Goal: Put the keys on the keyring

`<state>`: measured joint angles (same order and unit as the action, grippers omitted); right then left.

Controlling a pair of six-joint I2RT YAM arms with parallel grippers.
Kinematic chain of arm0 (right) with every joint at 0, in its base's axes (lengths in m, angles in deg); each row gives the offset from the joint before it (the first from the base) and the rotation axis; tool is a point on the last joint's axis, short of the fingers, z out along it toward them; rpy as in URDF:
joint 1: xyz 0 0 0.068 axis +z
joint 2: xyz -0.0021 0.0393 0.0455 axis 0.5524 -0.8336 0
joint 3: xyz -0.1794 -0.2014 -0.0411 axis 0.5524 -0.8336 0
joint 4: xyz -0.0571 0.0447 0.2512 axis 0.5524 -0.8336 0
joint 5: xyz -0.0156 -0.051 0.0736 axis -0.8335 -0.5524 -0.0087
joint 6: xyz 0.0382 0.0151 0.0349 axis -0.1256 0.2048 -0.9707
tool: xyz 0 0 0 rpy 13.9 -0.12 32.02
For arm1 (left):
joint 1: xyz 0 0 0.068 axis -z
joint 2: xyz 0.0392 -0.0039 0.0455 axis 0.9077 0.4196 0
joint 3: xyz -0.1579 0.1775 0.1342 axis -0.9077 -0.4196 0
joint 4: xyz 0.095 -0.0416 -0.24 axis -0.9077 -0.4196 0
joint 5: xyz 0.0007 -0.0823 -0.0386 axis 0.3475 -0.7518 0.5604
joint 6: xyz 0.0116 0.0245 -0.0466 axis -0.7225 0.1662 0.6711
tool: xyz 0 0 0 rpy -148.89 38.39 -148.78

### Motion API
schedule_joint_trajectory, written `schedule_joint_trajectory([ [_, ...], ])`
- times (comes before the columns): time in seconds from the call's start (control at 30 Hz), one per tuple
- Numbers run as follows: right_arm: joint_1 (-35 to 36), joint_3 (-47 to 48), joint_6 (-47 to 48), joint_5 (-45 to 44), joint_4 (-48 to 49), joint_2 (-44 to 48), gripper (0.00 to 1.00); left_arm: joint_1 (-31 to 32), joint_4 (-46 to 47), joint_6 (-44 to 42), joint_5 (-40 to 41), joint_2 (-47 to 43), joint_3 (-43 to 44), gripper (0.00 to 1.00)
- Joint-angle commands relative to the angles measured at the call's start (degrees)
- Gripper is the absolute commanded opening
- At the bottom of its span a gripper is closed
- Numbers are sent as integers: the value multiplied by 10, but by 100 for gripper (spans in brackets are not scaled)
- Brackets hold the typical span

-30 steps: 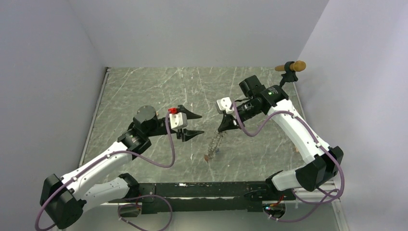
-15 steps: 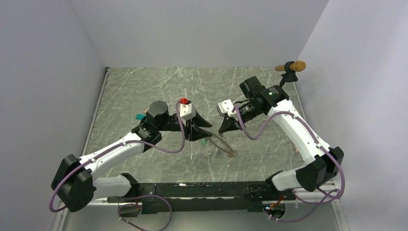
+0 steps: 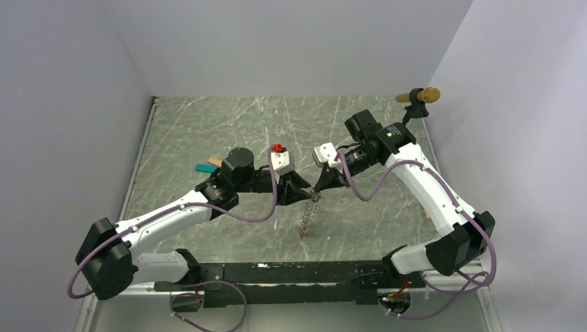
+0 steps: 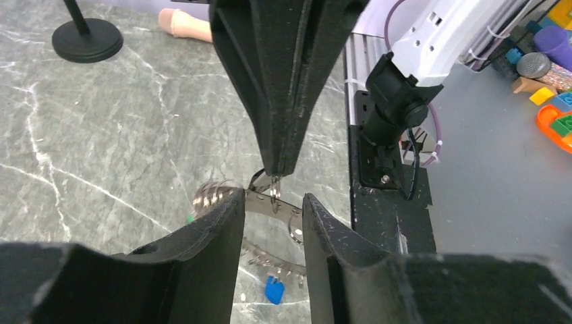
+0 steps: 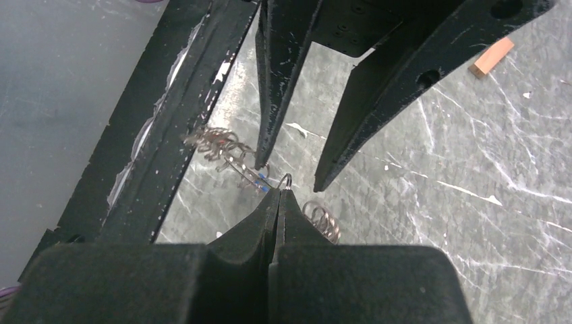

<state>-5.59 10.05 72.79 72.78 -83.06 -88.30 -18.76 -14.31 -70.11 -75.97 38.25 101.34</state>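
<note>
The keyring (image 3: 305,216) hangs as a silvery wire coil from my right gripper (image 3: 320,188), which is shut on a small wire ring (image 5: 286,181) at the coil's top. My left gripper (image 3: 304,195) faces it tip to tip. In the left wrist view my left gripper (image 4: 272,210) is open, and a stretch of the keyring (image 4: 263,200) crosses the gap between its fingers (image 4: 214,226). A blue key (image 4: 273,289) dangles from the coil below. In the right wrist view, coils of the keyring (image 5: 217,145) and blue key heads (image 5: 260,182) hang beyond my right gripper (image 5: 279,194).
A black round-based stand (image 3: 415,101) holding a tan peg is at the back right. Teal (image 3: 205,167) and tan (image 3: 215,161) blocks lie behind the left arm. Another tan block (image 5: 490,57) lies on the marble. The black base rail (image 3: 291,271) runs along the near edge.
My left arm has swung right until its jaws reach the right gripper's tip, and they have narrowed. The keyring swung out sideways and now hangs straight down again.
</note>
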Motion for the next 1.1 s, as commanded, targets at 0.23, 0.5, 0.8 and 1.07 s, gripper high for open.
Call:
schedule_joint_trajectory([
  [0.23,-1,10,16,46,4,21,0,3,-36,-22,21,15,46,37],
  [0.5,0,8,16,48,5,22,0,4,-19,-13,-17,29,49,28],
  [0.8,0,5,16,49,5,22,0,4,-9,3,-36,40,56,4],
  [1.07,-1,-1,13,39,10,30,0,3,1,25,-6,18,37,0],
])
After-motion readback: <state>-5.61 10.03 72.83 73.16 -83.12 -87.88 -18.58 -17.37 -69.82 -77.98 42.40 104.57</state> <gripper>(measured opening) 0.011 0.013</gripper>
